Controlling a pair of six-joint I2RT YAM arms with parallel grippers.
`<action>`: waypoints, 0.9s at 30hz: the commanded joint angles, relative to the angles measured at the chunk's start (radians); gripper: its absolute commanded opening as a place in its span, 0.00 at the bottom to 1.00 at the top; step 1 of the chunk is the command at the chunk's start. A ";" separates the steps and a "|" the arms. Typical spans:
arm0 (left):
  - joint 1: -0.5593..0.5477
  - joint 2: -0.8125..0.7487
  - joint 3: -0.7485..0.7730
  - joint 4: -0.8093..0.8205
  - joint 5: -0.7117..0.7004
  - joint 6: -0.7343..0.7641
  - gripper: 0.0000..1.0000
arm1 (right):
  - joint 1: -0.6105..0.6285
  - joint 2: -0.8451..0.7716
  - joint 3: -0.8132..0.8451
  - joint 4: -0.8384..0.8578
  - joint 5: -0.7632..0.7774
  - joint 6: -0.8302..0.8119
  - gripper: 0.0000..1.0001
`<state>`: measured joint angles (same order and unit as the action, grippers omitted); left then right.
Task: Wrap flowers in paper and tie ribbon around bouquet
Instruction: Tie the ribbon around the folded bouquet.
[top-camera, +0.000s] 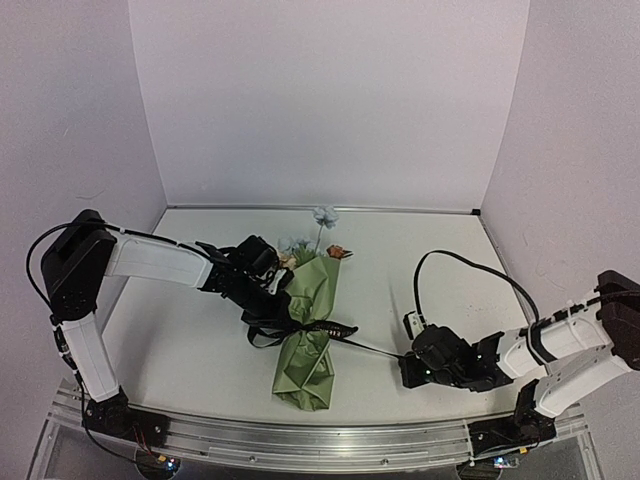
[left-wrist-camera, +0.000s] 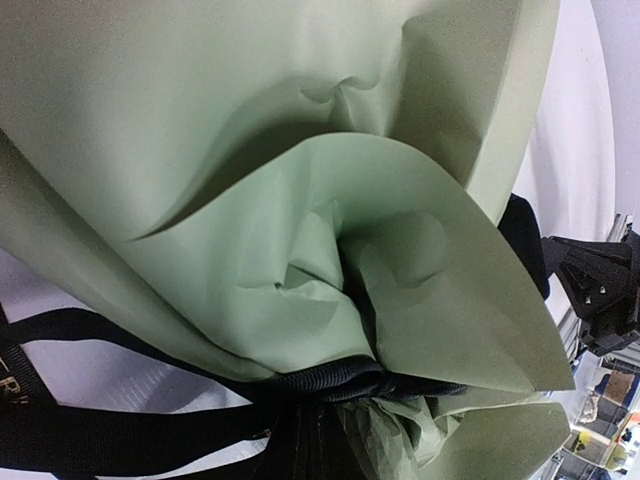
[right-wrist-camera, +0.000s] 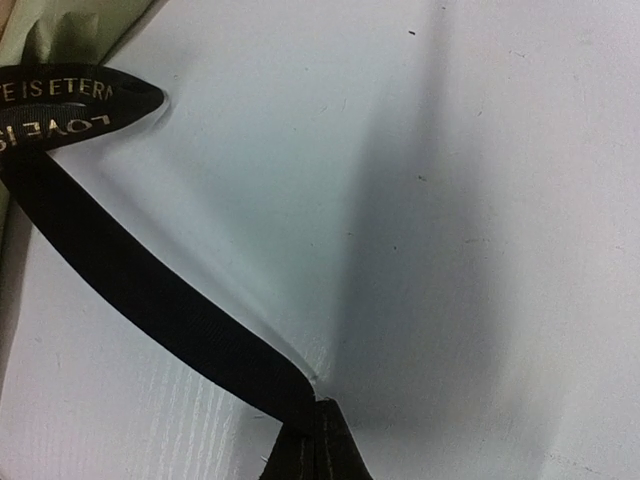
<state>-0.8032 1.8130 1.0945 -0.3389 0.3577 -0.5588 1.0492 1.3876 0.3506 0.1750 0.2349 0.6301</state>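
My right end effector (top-camera: 407, 363) is closed on the narrow black lettered ribbon (right-wrist-camera: 150, 300), taut to the olive-green paper-cone bouquet (top-camera: 310, 350) lying on the white surface (top-camera: 420, 270). Left end effector (top-camera: 262, 302) closed at its waist; hold unconfirmed. Risk: overpull drags the bouquet. The left wrist view shows paper puckering under the band.

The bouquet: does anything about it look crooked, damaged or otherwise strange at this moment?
Yes. The paper is crumpled where the ribbon cinches it, and one pale blue flower stands far above the rest. The ribbon is no neat bow: a loop lies left, one tail runs taut to the right pincer.
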 joint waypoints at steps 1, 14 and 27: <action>0.030 -0.039 0.002 -0.050 -0.053 0.004 0.01 | -0.014 0.005 -0.002 -0.173 0.011 -0.016 0.09; 0.043 -0.262 0.043 -0.102 -0.188 -0.038 0.65 | -0.015 -0.192 0.213 -0.487 0.058 -0.117 0.70; 0.160 -0.371 -0.159 -0.018 -0.103 -0.055 0.56 | -0.206 0.197 0.689 -0.491 -0.501 -0.400 0.66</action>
<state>-0.6590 1.4597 0.9699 -0.4098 0.2011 -0.6109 0.8884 1.4576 0.8826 -0.3041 -0.0391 0.3511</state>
